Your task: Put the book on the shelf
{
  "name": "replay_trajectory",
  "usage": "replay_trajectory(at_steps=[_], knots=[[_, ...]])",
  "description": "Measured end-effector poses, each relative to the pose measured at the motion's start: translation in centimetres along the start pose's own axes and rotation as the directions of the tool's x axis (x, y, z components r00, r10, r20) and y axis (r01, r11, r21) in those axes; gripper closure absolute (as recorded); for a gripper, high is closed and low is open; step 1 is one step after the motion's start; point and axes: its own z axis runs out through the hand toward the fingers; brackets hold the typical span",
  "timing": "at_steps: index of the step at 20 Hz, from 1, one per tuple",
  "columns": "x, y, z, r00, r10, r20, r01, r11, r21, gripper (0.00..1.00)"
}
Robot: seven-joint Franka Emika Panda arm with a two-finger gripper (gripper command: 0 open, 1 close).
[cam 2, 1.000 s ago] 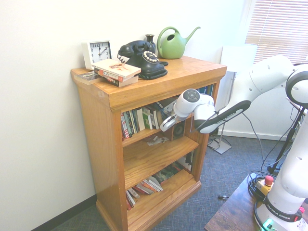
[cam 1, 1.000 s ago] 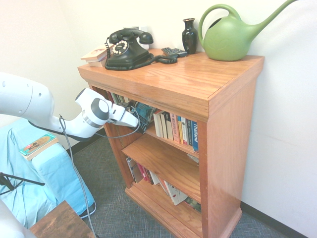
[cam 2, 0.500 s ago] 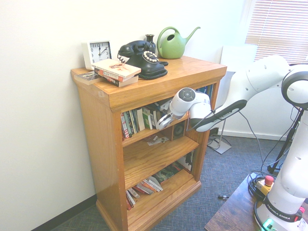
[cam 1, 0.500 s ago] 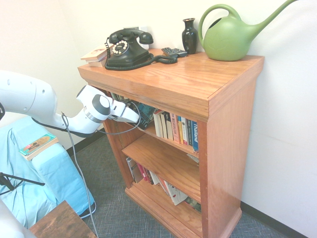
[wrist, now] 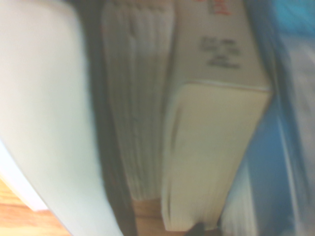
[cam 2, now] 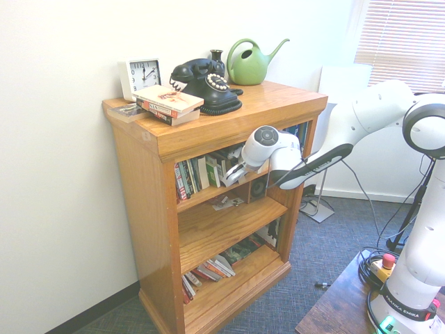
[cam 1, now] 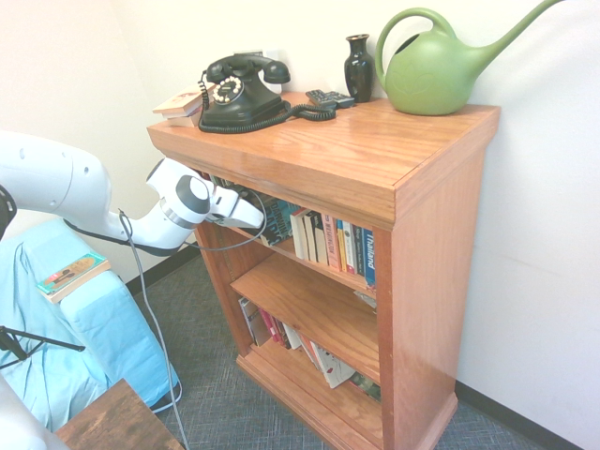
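A robot's gripper (cam 1: 254,221) lingers beside the teal-covered book (cam 1: 277,221), which appears already placed among paperbacks on the shelf (cam 1: 323,269), leaving perhaps only withdrawal, though whether its jaws grip or have released cannot be told.

The green watering can (cam 1: 433,70) and black telephone (cam 1: 242,94) sit above the claw. A light-blue cloth (cam 1: 94,300) hangs below it.

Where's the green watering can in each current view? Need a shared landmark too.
First exterior: green watering can, top right, on the bookcase.
Second exterior: upper middle, just right of centre, behind the telephone.
Wrist: not in it.
Landmark: books in the bookcase, seen close up in the wrist view.
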Motion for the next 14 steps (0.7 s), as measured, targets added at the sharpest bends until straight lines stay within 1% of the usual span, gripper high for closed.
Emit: replay_trajectory(at_steps=[5,8,11,14], knots=[[0.2,-0.2,-0.1,1.000,0.001,-0.004,-0.001,1.000,0.003,0.00],[0.1,0.7,-0.5,1.000,-0.002,-0.006,0.002,1.000,0.000,0.00],[-1.8,3.6,-1.2,1.000,-0.010,0.018,0.011,1.000,-0.028,0.00],[-4.1,6.9,-3.3,0.999,-0.011,0.039,0.013,0.999,-0.037,0.00]])
